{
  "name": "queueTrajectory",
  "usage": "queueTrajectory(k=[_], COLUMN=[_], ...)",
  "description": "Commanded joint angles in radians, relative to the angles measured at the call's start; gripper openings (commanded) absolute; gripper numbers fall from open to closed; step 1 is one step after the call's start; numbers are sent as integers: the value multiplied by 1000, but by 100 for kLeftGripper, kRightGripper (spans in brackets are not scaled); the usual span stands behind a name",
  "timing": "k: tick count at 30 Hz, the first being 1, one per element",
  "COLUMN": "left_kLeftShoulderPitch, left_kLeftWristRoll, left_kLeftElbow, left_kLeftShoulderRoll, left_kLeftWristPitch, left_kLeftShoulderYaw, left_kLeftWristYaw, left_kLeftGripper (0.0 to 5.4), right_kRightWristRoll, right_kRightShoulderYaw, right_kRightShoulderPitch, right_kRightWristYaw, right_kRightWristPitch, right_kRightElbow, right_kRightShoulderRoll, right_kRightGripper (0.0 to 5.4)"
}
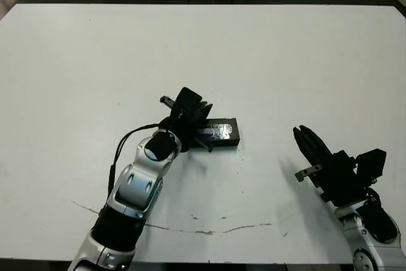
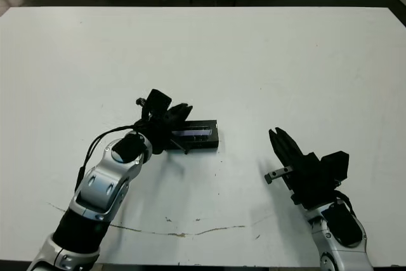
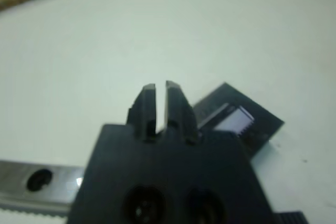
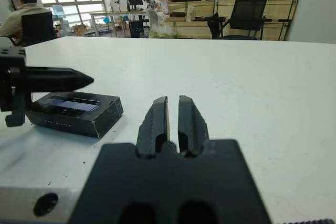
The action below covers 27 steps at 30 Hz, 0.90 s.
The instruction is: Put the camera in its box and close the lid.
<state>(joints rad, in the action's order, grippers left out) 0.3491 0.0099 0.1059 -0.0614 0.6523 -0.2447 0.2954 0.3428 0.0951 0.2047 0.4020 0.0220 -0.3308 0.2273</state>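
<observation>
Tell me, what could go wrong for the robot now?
1. The left gripper, fingers shut, hangs over one end of the flat black rectangular lid with its silvery strip. Pressing there might tip or slide the closed box across the white table.
2. The right gripper sits apart, steadying nothing.
3. The camera is hidden, so whether it's inside can't be checked.

White table (image 1: 266, 55) — faint scuffs, seated person (image 4: 21, 11) beyond

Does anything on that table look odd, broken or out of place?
Nothing looks broken or spilled. The black box sits closed and flat under its lid, beside the left gripper. The only blemish is a thin, dark scuff line on the table near the front edge.
</observation>
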Motion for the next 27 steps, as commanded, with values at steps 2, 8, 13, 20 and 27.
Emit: queueTrajectory(k=[2, 8, 13, 20, 27], left_kLeftShoulderPitch=[-61, -123, -148, -144, -114], left_kLeftWristRoll=[-87, -181, -220, -202, -195], left_kLeftElbow=[29, 105, 75, -46, -127], left_kLeftShoulderRoll=[-39, -93, -103, -77, -67], left_kLeftWristPitch=[124, 225, 237, 184, 150], left_kLeftShoulderYaw=[38, 53, 48, 10, 47], left_kLeftWristYaw=[-8, -51, -87, -116, -166], left_kLeftGripper=[2, 2, 2, 2, 2], right_kRightWristRoll=[0, -11, -18, -21, -8], right_kRightShoulderYaw=[0, 1, 1, 1, 7], right_kRightShoulderPitch=[16, 19, 35, 41, 34], right_kRightWristYaw=[-7, 2, -21, -36, 2], right_kRightWristPitch=[44, 43, 81, 121, 51], right_kRightElbow=[-9, -11, -53, -83, -27], right_kRightShoulderRoll=[11, 19, 24, 28, 17], right_kRightGripper=[0, 0, 0, 0, 0])
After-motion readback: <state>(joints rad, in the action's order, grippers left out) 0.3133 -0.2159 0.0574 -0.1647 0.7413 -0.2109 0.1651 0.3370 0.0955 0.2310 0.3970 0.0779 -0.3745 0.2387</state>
